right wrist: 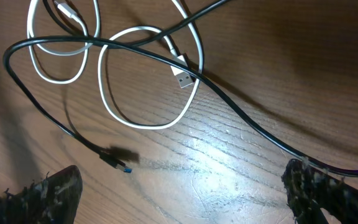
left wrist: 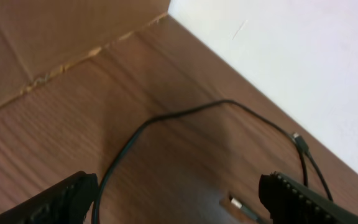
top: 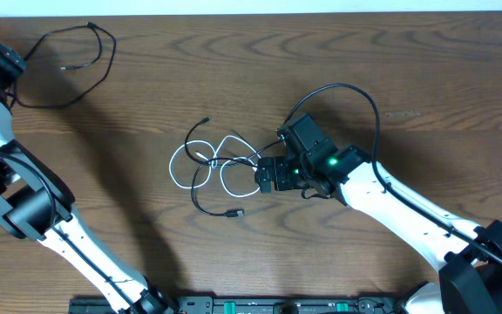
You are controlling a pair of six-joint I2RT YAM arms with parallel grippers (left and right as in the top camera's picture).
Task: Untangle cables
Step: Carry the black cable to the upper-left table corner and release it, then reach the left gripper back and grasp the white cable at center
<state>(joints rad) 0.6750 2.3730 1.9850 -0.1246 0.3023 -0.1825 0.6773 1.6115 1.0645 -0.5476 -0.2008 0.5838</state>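
A white cable (top: 181, 161) lies coiled at the table's middle, tangled with a long black cable (top: 356, 92) that loops behind my right arm. My right gripper (top: 268, 174) is open just right of the tangle. In the right wrist view the white loops (right wrist: 148, 121), their USB plug (right wrist: 184, 77) and the black cable (right wrist: 241, 121) with its blue-tipped plug (right wrist: 120, 163) lie beyond the open jaws (right wrist: 182, 196). A separate black cable (top: 85, 83) lies at the far left. My left gripper (left wrist: 176, 202) is open above it (left wrist: 135, 134).
The wooden table's far edge (top: 251, 12) meets a white surface. A brown cardboard wall (left wrist: 61, 31) stands at the left corner. The arm bases (top: 234, 305) sit along the front edge.
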